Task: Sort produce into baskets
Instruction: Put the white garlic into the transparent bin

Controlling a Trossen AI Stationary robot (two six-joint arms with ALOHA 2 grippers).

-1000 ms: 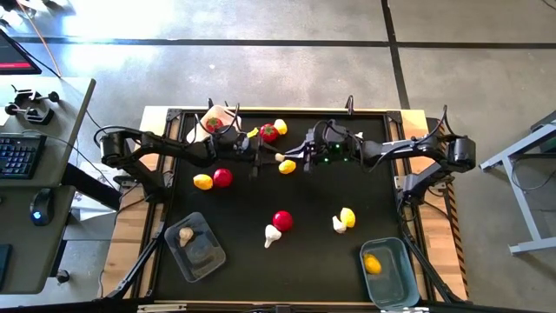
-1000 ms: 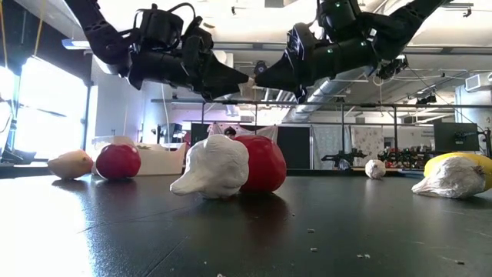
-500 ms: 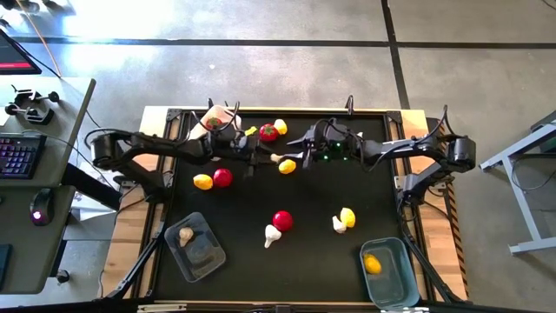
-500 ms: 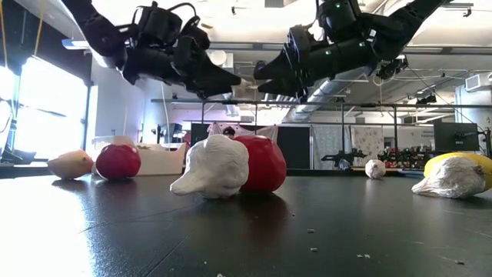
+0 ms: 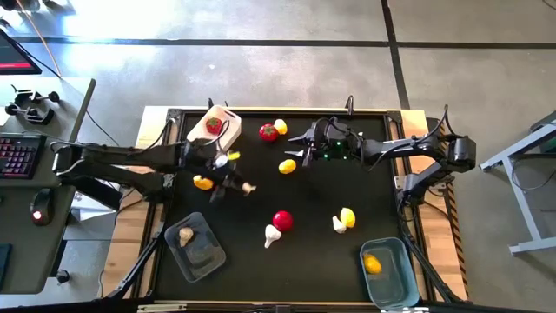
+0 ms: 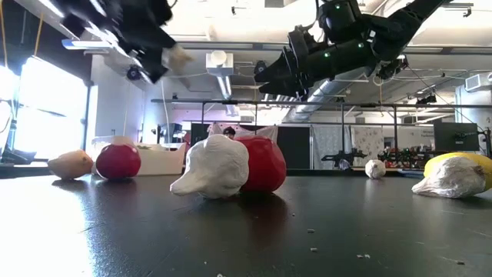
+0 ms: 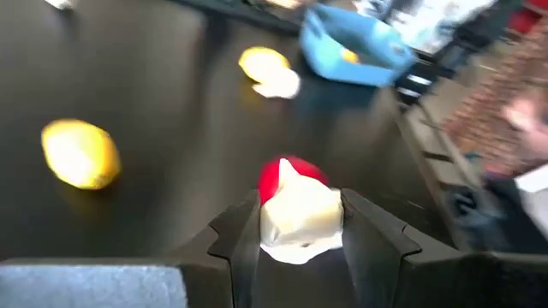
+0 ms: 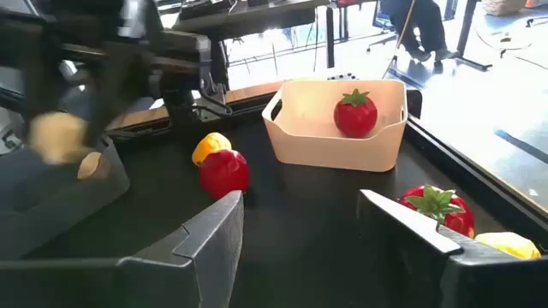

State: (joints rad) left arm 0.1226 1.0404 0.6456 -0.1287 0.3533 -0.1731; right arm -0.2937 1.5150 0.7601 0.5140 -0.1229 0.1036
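Left arm stretched low across the left half of the table, left gripper [image 5: 236, 184] held above the mat near a red tomato and a yellow lemon [image 5: 202, 182]. Its fingers [image 7: 242, 245] are clamped on a whitish garlic bulb [image 7: 300, 214], bulb sitting between the pads, off the surface.

Right arm reaches in from the right edge, elbow high, right gripper [image 5: 300, 149] hovering over the back centre of the table. Fingers spread wide, nothing between them.

Layout:
- white basket [image 5: 224, 132] at back left, one tomato [image 5: 214, 125] inside
- clear basket [image 5: 208, 259] at front left, one garlic piece [image 5: 185, 234] inside
- light blue basket [image 5: 400, 280] at front right, one lemon [image 5: 372, 263] inside

Loose on the mat:
- tomato [image 5: 268, 132] and lemon [image 5: 280, 127] at the back, just beside the right gripper
- lemon [image 5: 286, 166] mid-table, between the two grippers
- tomato [image 5: 282, 220] touching a garlic bulb [image 5: 273, 234] at front centre
- lemon [image 5: 347, 216] touching garlic [image 5: 339, 225] toward the right

Front-centre tomato/garlic pair sits between the left gripper and the blue basket.
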